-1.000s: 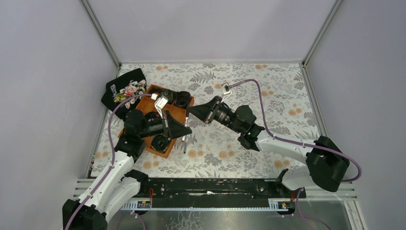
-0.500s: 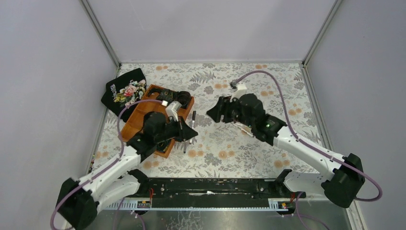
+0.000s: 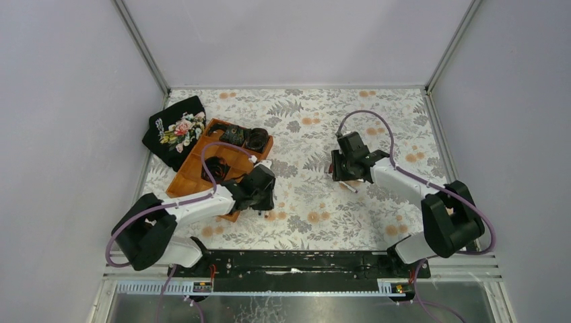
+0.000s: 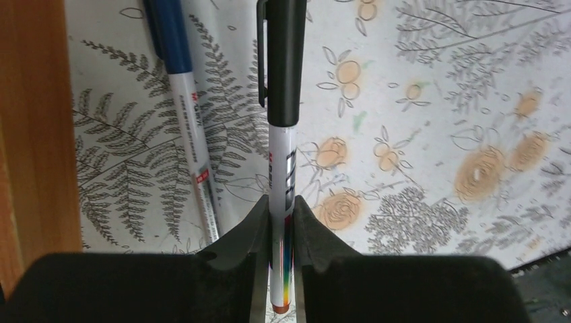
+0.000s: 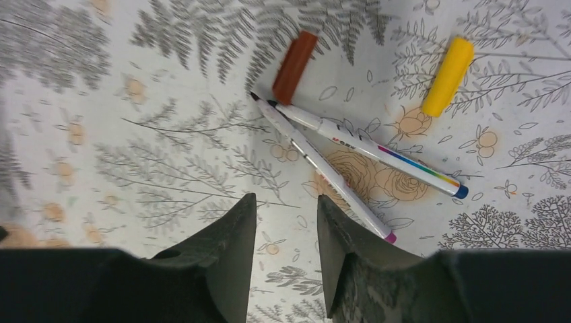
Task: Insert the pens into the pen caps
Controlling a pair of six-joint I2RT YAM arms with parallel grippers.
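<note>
**Operator:** What can fail here?

**Technician:** Beside the wooden tray [image 4: 27, 134], the left gripper [image 4: 279, 208] clenches the black-capped pen [image 4: 281, 155]. The right gripper [image 5: 286, 215], released and empty, hovers over two uncapped pens [image 5: 377, 151] lying close together. Closing may catch both.

**Operator:** Obstructions?

**Technician:** None seen. The blue-capped pen [image 4: 183, 94], red cap [image 5: 295, 67] and yellow cap [image 5: 448, 75] lie nearby.

Two capped pens [image 4: 281, 161]; two bare pens [image 5: 367, 149] by red cap [image 5: 294, 66], yellow cap [image 5: 447, 75].

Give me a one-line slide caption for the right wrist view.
Right gripper open near the uncapped blue-ended pen and pink-ended pen on the floral cloth, red cap and yellow cap loose nearby.
</note>
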